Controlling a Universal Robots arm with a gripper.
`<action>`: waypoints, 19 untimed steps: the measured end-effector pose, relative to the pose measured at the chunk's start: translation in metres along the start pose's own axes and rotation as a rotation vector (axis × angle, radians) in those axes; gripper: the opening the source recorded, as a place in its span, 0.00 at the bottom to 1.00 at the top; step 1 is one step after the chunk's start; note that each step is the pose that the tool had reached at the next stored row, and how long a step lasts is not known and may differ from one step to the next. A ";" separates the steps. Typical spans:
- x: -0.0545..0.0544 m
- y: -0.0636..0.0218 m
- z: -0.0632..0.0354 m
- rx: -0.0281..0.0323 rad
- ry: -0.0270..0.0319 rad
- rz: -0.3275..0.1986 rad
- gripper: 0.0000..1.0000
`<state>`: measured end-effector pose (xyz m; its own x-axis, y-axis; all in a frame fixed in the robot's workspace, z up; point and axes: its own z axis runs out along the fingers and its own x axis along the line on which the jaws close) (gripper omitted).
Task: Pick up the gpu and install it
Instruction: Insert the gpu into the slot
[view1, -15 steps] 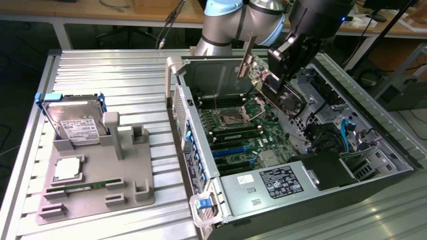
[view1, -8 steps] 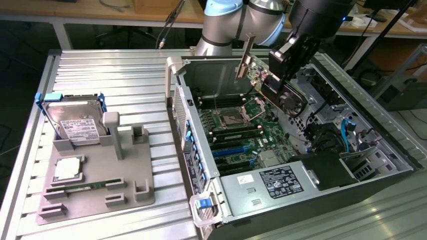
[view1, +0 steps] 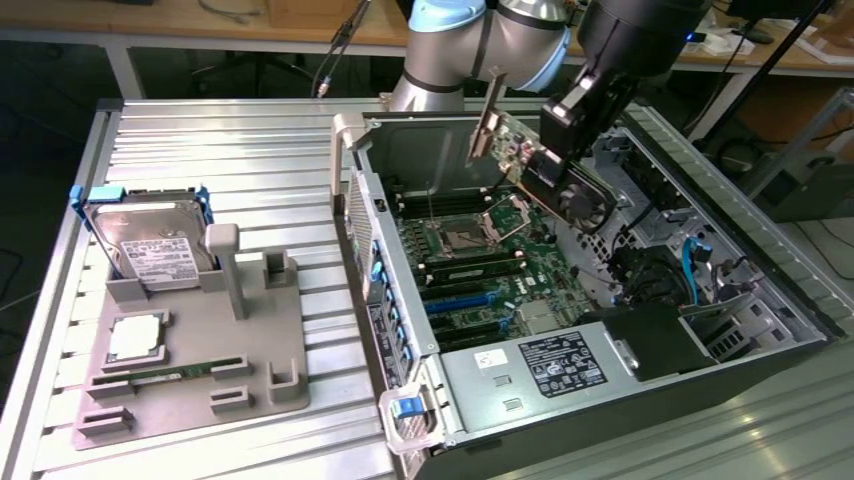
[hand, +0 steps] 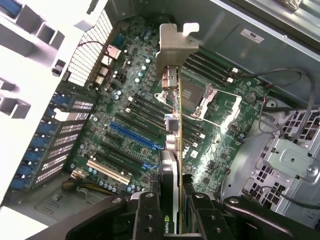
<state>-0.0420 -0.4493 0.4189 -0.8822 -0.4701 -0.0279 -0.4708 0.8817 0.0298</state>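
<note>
A: How is the arm (view1: 447, 45) set?
B: It comes in from the far side of the exterior view, with the wrist bent down over the open case (view1: 350, 200).
A: And the gripper (view1: 570, 130)?
B: It is clamped on the gpu (view1: 561, 185), one finger (hand: 147, 212) on each face.
A: Where is the gpu?
B: In the air, on edge and tilted above the motherboard (view1: 467, 270), with its bracket (hand: 175, 45) at the end away from the gripper.
</note>
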 end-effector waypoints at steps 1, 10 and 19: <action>0.000 0.0000 0.0000 -0.0002 0.0002 -0.007 0.27; 0.000 0.0000 0.0000 -0.0026 0.0030 -0.097 0.27; 0.000 0.0000 0.0000 -0.0040 0.0053 -0.166 0.27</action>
<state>-0.0420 -0.4493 0.4189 -0.7922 -0.6097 -0.0275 -0.6103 0.7916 0.0292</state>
